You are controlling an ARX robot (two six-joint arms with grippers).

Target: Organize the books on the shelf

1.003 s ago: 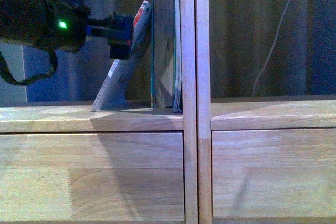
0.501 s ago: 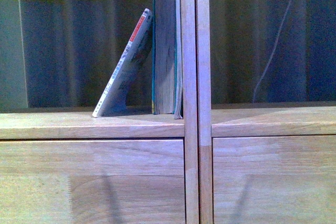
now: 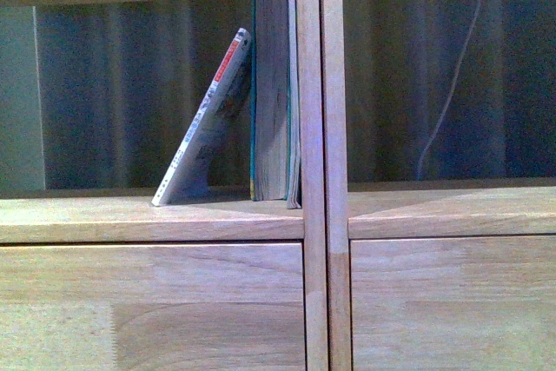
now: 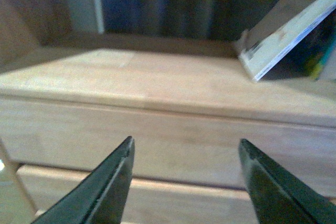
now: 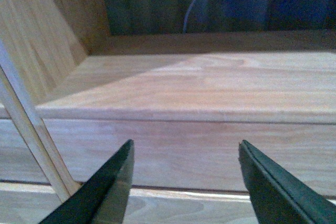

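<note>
In the front view the thin paperback (image 3: pixel 208 119) with a white spine and red mark leans to the right against the teal book (image 3: pixel 273 93), which stands upright against the middle post of the light-wood shelf (image 3: pixel 313 128). Neither arm shows in the front view. My left gripper (image 4: pixel 184 148) is open and empty, in front of the left compartment's board; the paperback's lower end (image 4: pixel 286 40) lies beyond it. My right gripper (image 5: pixel 184 148) is open and empty, facing the right compartment's board (image 5: pixel 210 87).
Plain drawer fronts (image 3: pixel 148 306) run below both compartments. A white cable (image 3: pixel 452 84) hangs behind the right compartment, also seen in the right wrist view (image 5: pixel 193 3). A dark curtain shows through the open back.
The left arm, beside the leaning paperback a second ago, has drawn out of the front view. The paperback stays leaning on the teal book. The view has shifted slightly upward.
</note>
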